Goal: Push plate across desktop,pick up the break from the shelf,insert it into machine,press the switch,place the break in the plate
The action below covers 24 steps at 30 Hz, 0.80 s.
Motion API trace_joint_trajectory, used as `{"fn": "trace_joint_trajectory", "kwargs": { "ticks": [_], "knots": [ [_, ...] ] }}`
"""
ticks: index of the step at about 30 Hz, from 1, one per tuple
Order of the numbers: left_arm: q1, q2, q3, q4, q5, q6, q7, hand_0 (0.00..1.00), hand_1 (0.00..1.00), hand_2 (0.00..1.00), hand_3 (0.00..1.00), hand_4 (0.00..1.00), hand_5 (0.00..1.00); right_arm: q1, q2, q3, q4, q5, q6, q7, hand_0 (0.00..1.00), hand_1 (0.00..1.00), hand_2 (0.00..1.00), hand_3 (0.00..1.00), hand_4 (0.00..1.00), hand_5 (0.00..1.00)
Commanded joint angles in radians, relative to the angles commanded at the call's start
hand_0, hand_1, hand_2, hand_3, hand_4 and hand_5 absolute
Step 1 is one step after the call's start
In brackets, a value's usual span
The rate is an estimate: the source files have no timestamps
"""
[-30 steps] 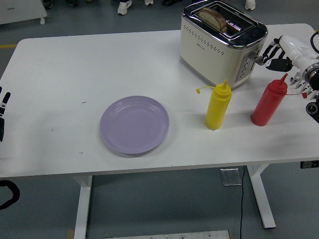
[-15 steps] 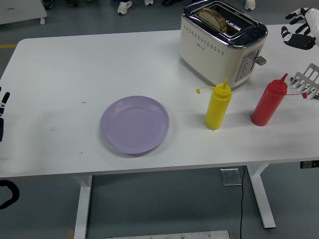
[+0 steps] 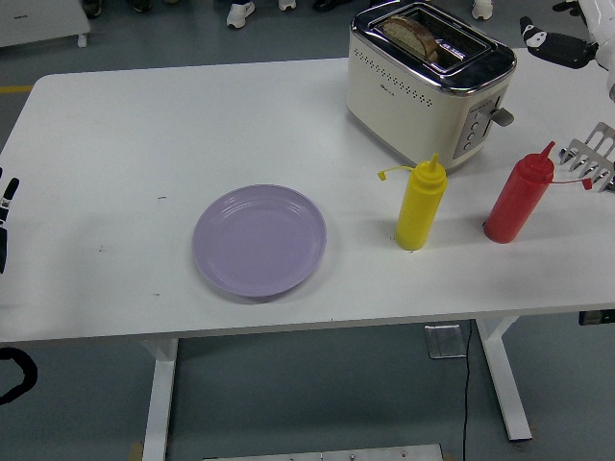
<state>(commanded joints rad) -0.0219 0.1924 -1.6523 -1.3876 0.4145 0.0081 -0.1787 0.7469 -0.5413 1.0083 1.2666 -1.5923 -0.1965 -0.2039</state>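
A cream and chrome toaster [image 3: 423,82] stands at the back right of the white table [image 3: 144,134]. A bread slice [image 3: 413,33] sits in its slot, top edge showing. The side lever [image 3: 501,117] juts out to the right. A lilac plate [image 3: 259,240] lies bare near the table's middle front. My right hand [image 3: 562,43] hovers high at the top right corner, right of the toaster's top and apart from it, fingers relaxed and holding nothing. My left hand [image 3: 5,216] rests at the left edge.
A yellow squeeze bottle [image 3: 420,204] and a red squeeze bottle [image 3: 519,197] stand in front of the toaster. A metal rack [image 3: 594,158] shows at the right edge, beside the red bottle. People's shoes are on the floor beyond the table.
My right hand has left the toaster's lever and risen up and back to the top right corner. The bread, plate and bottles have not moved.
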Motion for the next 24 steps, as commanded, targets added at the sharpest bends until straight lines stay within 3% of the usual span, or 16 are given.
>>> {"fn": "trace_joint_trajectory", "kwargs": {
  "ticks": [7, 9, 24],
  "knots": [
    [0.003, 0.001, 0.000, 0.000, -0.001, -0.001, -0.001, 0.814, 0.861, 0.922, 0.850, 0.646, 0.998, 0.082, 0.046, -0.054, -0.036, 0.039, 0.026, 0.000, 0.829, 0.819, 0.850, 0.877, 0.676, 0.453],
    [0.003, 0.002, 0.000, 0.000, -0.001, -0.001, -0.001, 0.814, 0.861, 0.922, 0.850, 0.646, 0.998, 0.121, 0.067, -0.079, -0.062, 0.042, 0.039, -0.003, 0.837, 0.821, 0.851, 0.875, 0.725, 0.445],
    [0.000, 0.007, -0.001, 0.000, -0.001, 0.000, -0.001, 0.814, 0.860, 0.922, 0.849, 0.645, 0.998, 0.315, 0.193, -0.225, -0.250, 0.016, 0.116, -0.050, 0.834, 0.818, 0.848, 0.875, 0.748, 0.454]
  ]
}}
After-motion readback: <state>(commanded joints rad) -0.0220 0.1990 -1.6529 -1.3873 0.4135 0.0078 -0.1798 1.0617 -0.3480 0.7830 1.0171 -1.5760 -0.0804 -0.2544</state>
